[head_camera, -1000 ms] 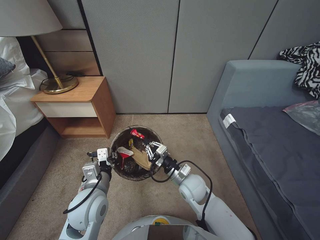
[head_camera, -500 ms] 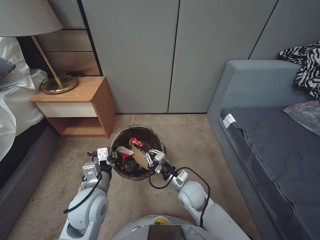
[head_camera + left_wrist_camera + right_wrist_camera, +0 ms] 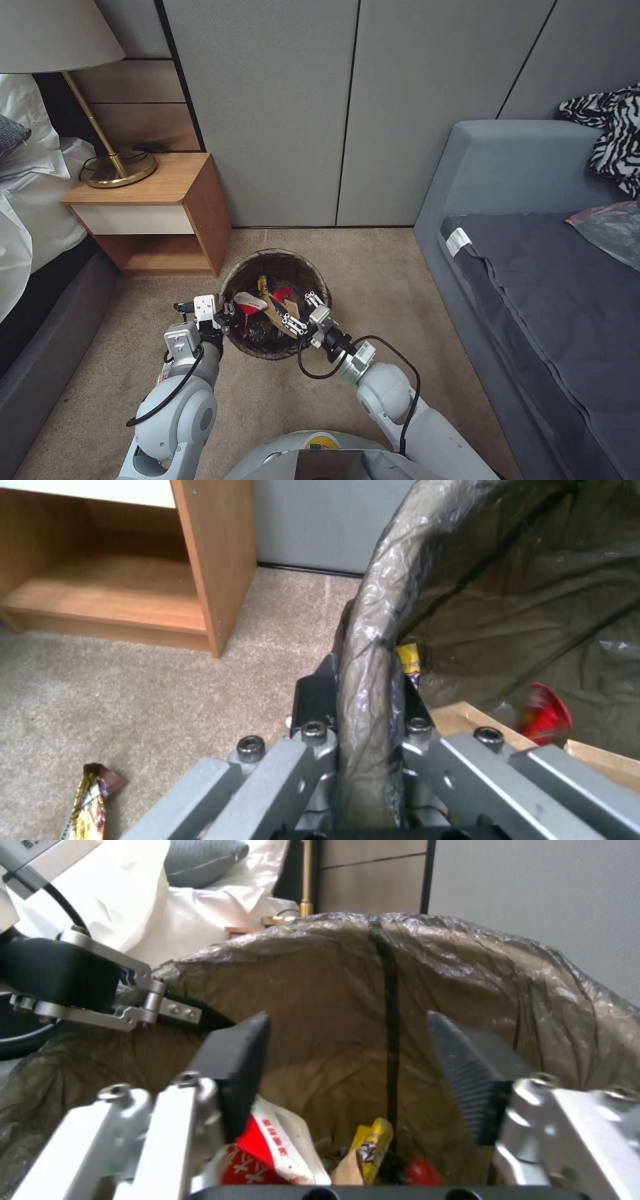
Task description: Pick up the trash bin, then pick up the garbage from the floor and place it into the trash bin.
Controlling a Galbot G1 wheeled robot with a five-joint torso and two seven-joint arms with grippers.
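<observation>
The trash bin (image 3: 275, 256), with its brown liner, is on the carpet in front of me. My left gripper (image 3: 229, 312) is shut on its left rim; the left wrist view shows the fingers (image 3: 313, 735) clamping the liner-covered rim (image 3: 363, 645). My right gripper (image 3: 305, 315) hangs open and empty over the bin's right side, its pads (image 3: 237, 1065) spread wide. Garbage lies inside: a red-and-white cup (image 3: 250, 305), a tan paper bag (image 3: 288, 319), a red wrapper (image 3: 283, 293) and a yellow wrapper (image 3: 370, 1145). One snack wrapper (image 3: 87, 805) lies on the floor beside the bin.
A wooden nightstand (image 3: 150, 207) with a brass lamp (image 3: 120, 170) stands left of the bin, next to a bed (image 3: 27, 200). A grey sofa (image 3: 533, 267) fills the right side. Bare carpet (image 3: 373, 267) lies between bin and sofa.
The red wrapper dropped from near the bin's far rim down among the garbage. My right gripper moved lower at the bin's right side. The left gripper kept its hold.
</observation>
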